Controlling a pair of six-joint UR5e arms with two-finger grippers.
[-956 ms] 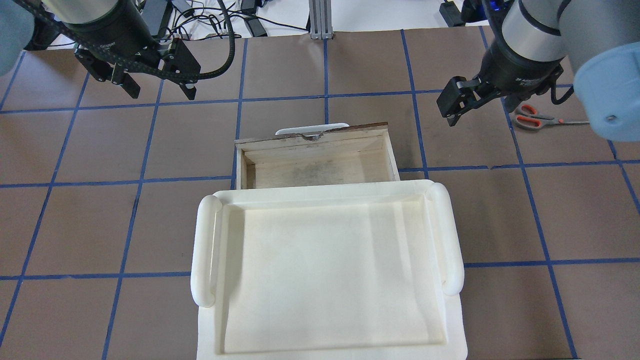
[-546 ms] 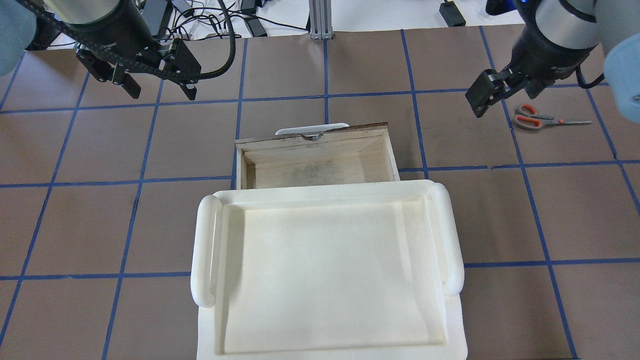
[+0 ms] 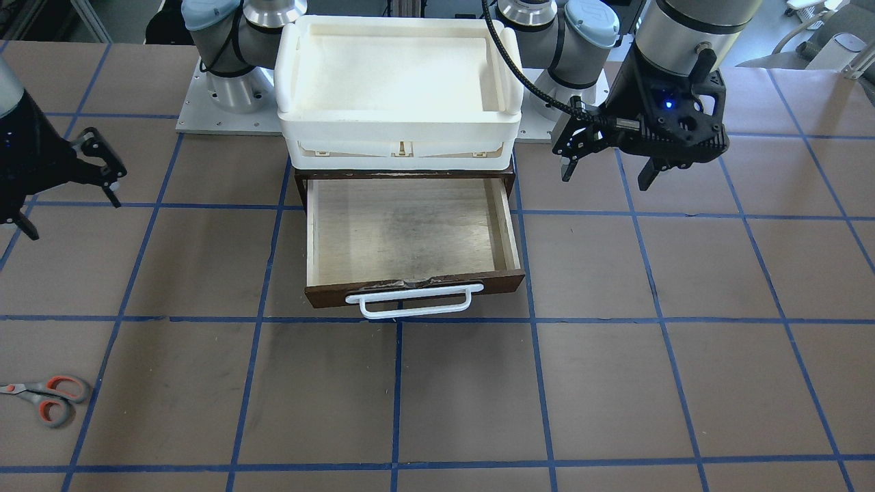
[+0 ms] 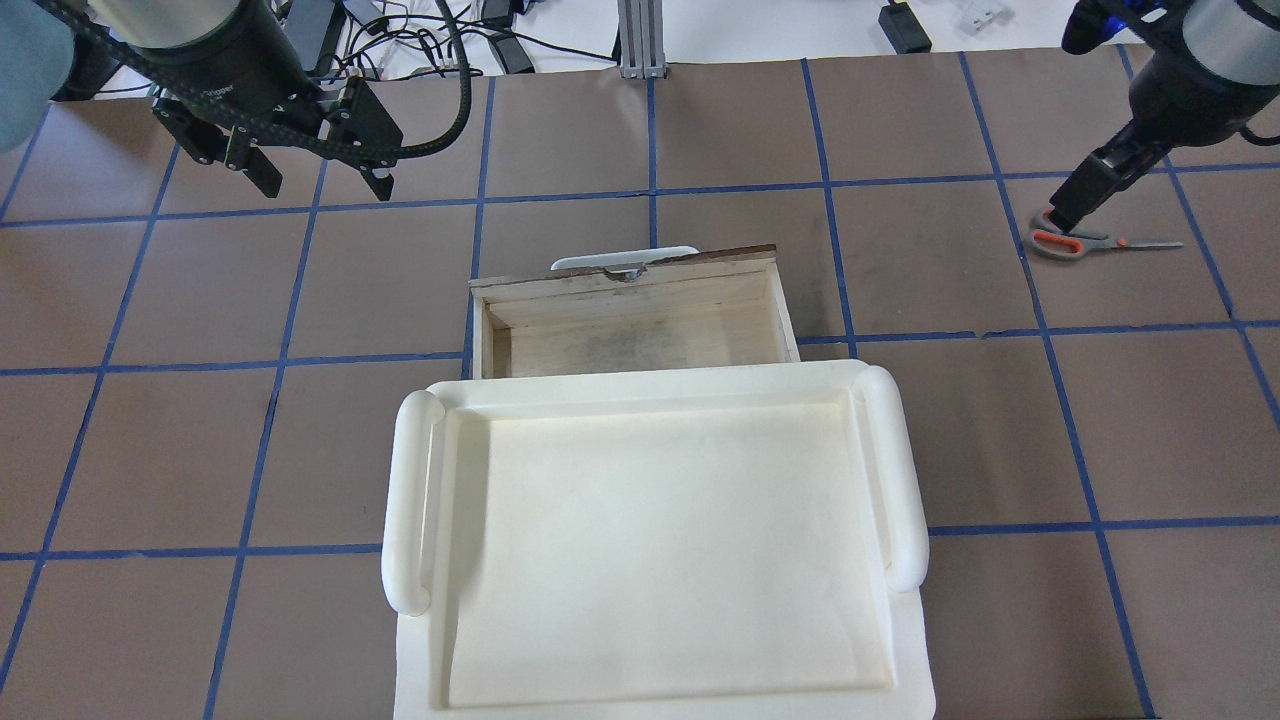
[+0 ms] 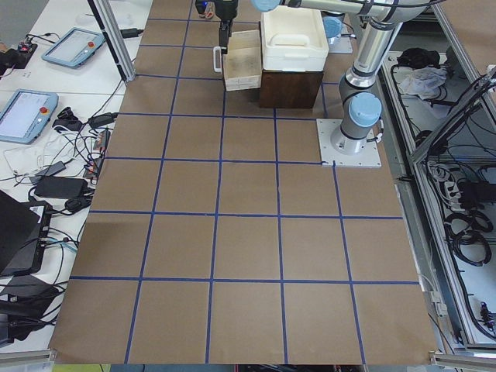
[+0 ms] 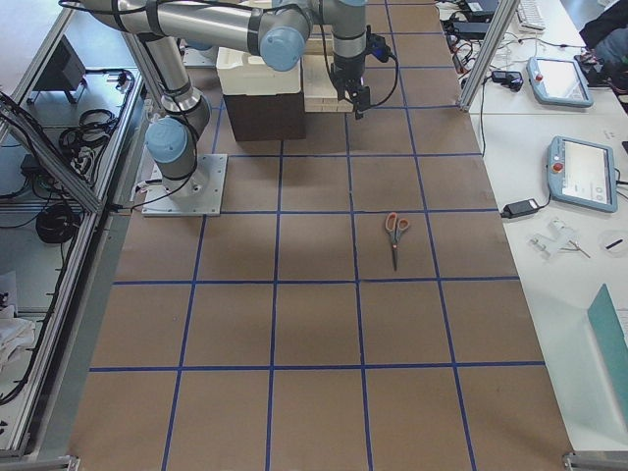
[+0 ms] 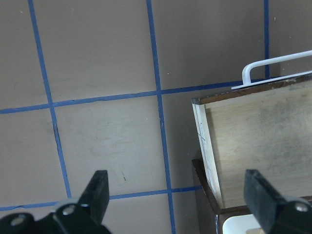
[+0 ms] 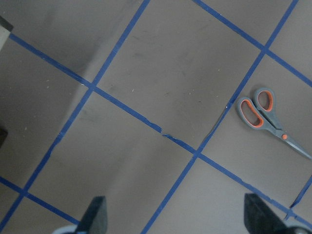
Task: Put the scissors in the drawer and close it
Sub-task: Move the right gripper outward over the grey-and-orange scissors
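The scissors (image 4: pixel 1095 243) lie flat on the brown table at the far right, grey handles with orange-red linings, and also show in the front view (image 3: pixel 46 400), the exterior right view (image 6: pixel 395 232) and the right wrist view (image 8: pixel 265 117). The drawer (image 4: pixel 632 335) stands pulled open and empty, its white bar handle (image 3: pixel 409 302) on the far side from me. My right gripper (image 4: pixel 1068 212) hangs open above the table off to one side of the scissors, well above them in the front view (image 3: pixel 68 215). My left gripper (image 4: pixel 322 188) is open and empty, left of the drawer (image 7: pixel 258 141).
A white plastic tray (image 4: pixel 905 470) sits on top of the dark cabinet that holds the drawer, and overhangs the drawer's rear part. Cables and power bricks (image 4: pixel 420 40) lie past the table's far edge. Blue tape lines grid the table.
My right gripper has swung right and farther out, from beside the drawer toward the scissors. The left arm, the drawer and the scissors have not moved.
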